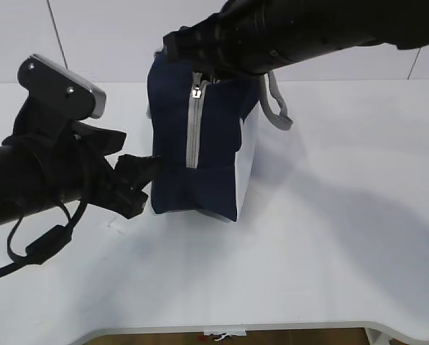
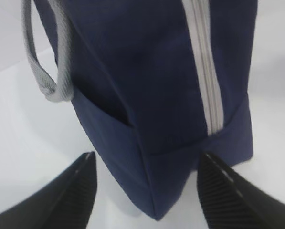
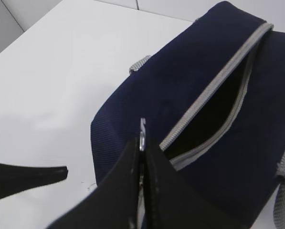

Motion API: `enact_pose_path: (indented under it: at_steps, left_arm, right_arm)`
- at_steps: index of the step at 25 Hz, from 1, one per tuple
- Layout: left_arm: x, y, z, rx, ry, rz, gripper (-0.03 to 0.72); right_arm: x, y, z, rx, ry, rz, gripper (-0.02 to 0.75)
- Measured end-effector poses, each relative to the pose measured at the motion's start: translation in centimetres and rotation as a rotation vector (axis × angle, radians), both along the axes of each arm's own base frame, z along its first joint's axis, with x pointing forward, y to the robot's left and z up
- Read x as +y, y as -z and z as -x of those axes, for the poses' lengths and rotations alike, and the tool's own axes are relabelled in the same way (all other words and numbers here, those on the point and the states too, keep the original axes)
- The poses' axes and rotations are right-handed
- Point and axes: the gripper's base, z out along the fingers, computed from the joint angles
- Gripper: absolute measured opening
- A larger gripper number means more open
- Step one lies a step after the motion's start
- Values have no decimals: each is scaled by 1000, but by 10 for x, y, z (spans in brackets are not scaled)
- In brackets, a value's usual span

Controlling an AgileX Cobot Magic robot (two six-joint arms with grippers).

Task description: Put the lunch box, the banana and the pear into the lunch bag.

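The navy lunch bag [image 1: 200, 158] stands upright on the white table. Its grey zipper [image 1: 193, 129] runs down the near side. My right gripper [image 1: 198, 77] is at the bag's top, shut on the metal zipper pull [image 3: 142, 131]. In the right wrist view [image 3: 142, 143] the zipper is partly open behind it, over a dark gap [image 3: 218, 105]. My left gripper [image 1: 139, 169] is open, its fingers on either side of the bag's lower corner [image 2: 154, 205], not touching it. The lunch box, the banana and the pear are out of view.
Grey webbing handles hang on the bag's left and right sides [image 2: 47, 81]. The table's front edge [image 1: 236, 327] runs along the bottom of the exterior view. One left finger [image 3: 37, 174] shows low in the right wrist view.
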Motion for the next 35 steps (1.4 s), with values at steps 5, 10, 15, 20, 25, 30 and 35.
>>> enact_pose_path:
  at_steps: [5, 10, 15, 20, 25, 30, 35]
  left_arm:
    - [-4, -7, -5, -44, 2, 27, 526]
    - [-16, -8, -18, -54, 4, 30, 527]
    - [-25, -2, -28, -43, 4, 22, 486]
    - [-26, -4, -30, -54, 4, 27, 234]
    - [-26, -4, -30, -53, 3, 29, 73]
    - [-26, -4, -30, -51, 3, 29, 0]
    - [-26, -6, -29, -49, 7, 28, -3]
  right_arm:
    - [0, 0, 0, 11, 4, -15, 13]
    - [1, 0, 0, 14, 5, -19, 13]
    - [1, 0, 0, 15, 6, -20, 13]
    - [0, 0, 0, 16, 8, -22, 13]
    - [0, 0, 0, 18, 8, -21, 13]
    - [0, 0, 0, 13, 6, -11, 13]
    - [-1, 0, -1, -8, 1, 7, 13]
